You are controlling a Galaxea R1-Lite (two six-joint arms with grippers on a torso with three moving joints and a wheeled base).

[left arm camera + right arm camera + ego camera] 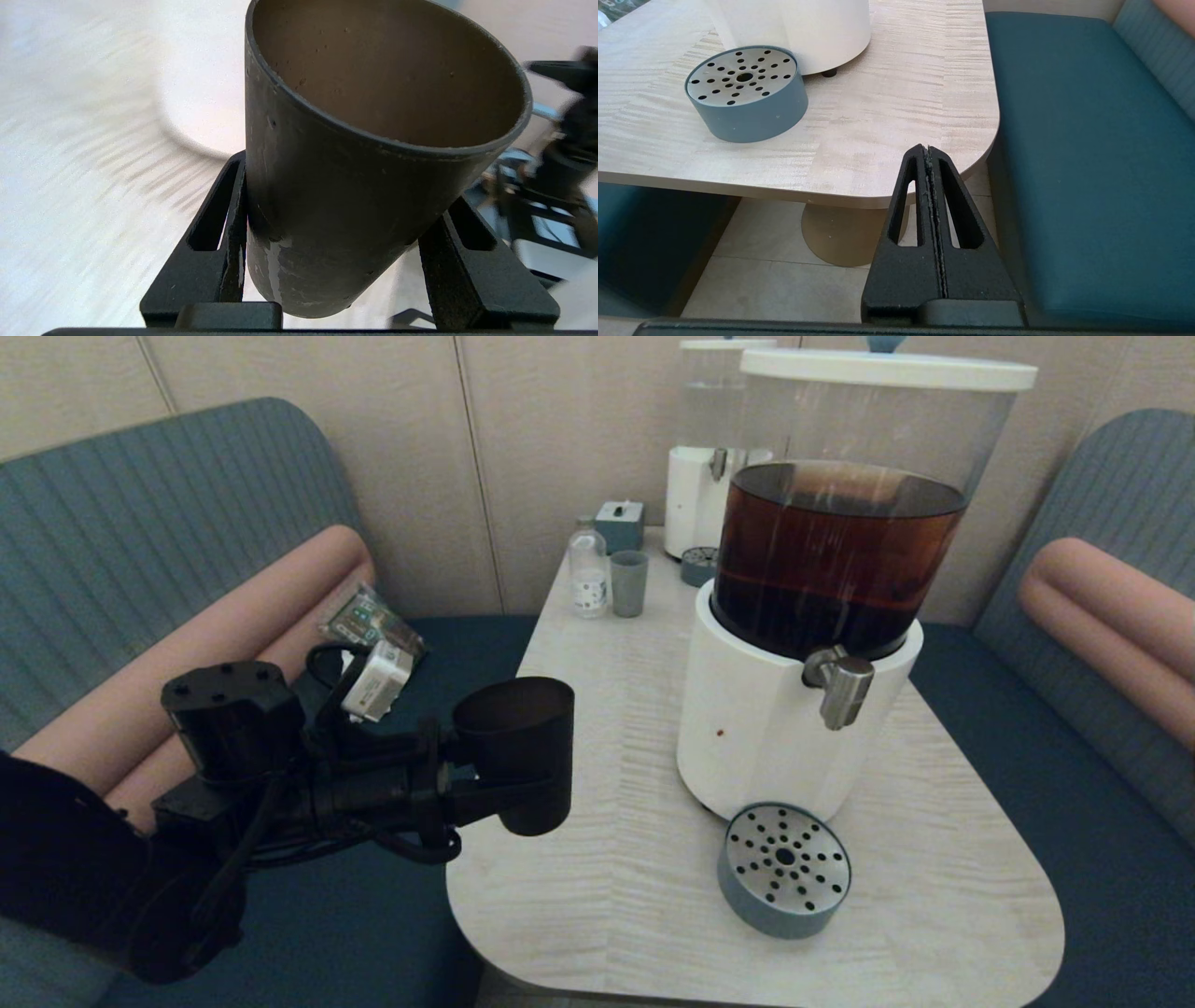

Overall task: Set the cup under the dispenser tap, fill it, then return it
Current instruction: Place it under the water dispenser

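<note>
My left gripper is shut on the dark cup and holds it upright in the air over the table's left edge, left of the dispenser. In the left wrist view the cup fills the frame, empty inside, with a black finger on each side of its lower body. The steel dispenser tap sticks out of the white base under the tank of brown liquid. Below it lies a round blue drip tray with nothing on it. My right gripper hangs shut and empty off the table's near right corner, out of the head view.
At the table's far end stand a small grey-green cup, a clear bottle, a small blue box, a second clear dispenser and its small drip tray. Teal benches flank the table; a packet lies on the left bench.
</note>
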